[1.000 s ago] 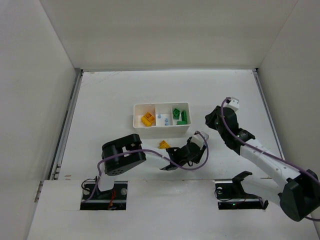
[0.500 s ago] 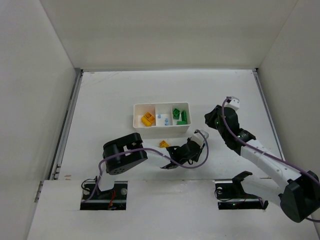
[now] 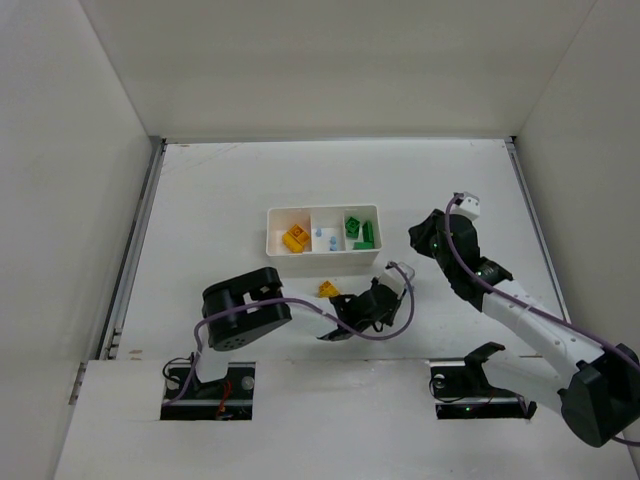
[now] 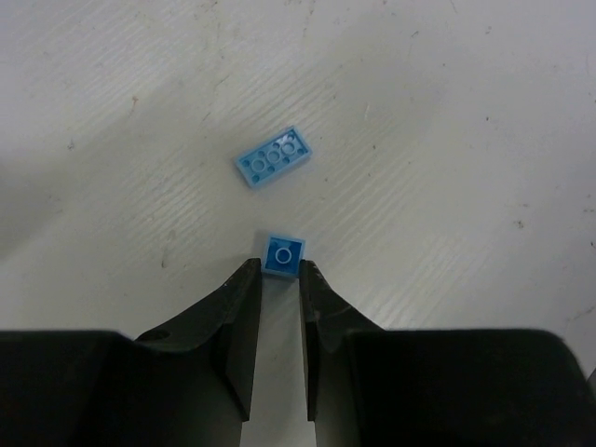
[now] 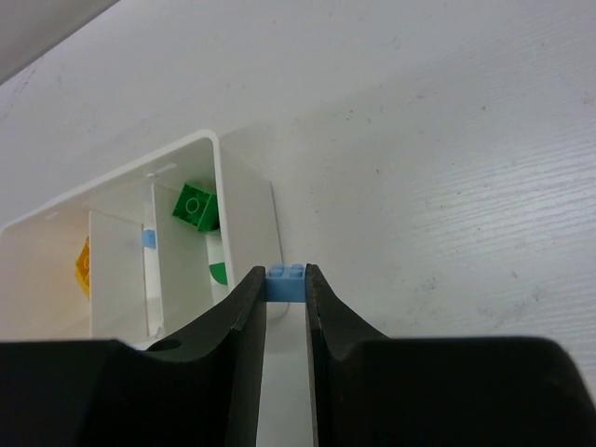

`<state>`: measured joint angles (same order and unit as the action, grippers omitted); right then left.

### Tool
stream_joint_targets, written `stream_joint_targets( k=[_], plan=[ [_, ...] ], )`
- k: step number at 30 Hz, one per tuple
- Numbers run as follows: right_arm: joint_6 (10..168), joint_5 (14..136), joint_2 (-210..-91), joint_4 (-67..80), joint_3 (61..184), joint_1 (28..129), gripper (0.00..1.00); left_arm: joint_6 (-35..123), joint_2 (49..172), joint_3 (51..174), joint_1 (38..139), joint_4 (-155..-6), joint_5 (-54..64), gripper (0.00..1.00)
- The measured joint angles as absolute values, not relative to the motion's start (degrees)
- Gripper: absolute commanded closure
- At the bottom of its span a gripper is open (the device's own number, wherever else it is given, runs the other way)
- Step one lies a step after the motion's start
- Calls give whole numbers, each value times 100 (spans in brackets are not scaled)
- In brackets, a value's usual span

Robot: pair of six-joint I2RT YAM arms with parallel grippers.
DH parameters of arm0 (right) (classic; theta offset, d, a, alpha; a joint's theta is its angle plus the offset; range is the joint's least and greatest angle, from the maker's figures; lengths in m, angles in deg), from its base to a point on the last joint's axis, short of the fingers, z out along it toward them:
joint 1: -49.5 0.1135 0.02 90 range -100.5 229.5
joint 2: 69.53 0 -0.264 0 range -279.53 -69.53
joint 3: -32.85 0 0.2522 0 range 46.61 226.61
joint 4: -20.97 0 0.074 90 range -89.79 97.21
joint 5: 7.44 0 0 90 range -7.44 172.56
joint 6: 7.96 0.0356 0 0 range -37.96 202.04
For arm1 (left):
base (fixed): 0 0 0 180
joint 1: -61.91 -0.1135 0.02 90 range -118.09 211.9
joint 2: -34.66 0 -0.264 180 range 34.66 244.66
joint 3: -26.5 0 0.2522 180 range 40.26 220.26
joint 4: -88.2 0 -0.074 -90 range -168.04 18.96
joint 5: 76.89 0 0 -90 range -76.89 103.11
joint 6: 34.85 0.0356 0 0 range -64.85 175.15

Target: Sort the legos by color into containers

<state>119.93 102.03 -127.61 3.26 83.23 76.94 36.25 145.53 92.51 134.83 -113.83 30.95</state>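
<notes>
The white tray (image 3: 320,264) holds yellow legos (image 3: 294,238) in its left compartment, pale blue ones (image 3: 320,238) in the middle and green ones (image 3: 359,230) on the right. One yellow lego (image 3: 327,289) lies on the table in front of the tray. My left gripper (image 4: 279,270) is low over the table, its tips closed on a small square blue lego (image 4: 282,255). A longer blue lego (image 4: 273,156) lies just beyond it. My right gripper (image 5: 286,284) is shut on a pale blue lego (image 5: 286,279), just outside the tray's right wall (image 5: 244,223).
The left arm's wrist and cable (image 3: 385,295) stretch across the table in front of the tray. The right arm (image 3: 470,265) stands right of the tray. White walls enclose the table on the left, back and right.
My left gripper has shifted slightly to the left near the loose yellow lego. My right gripper has edged a little left toward the tray's right side.
</notes>
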Motion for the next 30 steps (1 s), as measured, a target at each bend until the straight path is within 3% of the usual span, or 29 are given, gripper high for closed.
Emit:
stream_joint_targets(
  k=[10, 17, 24, 30],
  plan=[
    [11931, 10012, -13185, 518, 8444, 7998, 79, 3560, 13222, 8141, 13689, -10985, 3629, 89],
    [11936, 9512, -14025, 844, 9067, 8638, 79, 3446, 11585, 7592, 13662, -10727, 4109, 89],
    [11940, 9136, -15238, 1213, 9932, 8993, 79, 3199, 9576, 7236, 12928, -10397, 4461, 88],
    [11942, 9083, -15869, 1231, 10242, 9122, 75, 2909, 8997, 7083, 12080, -9956, 4420, 87]
  ],
)
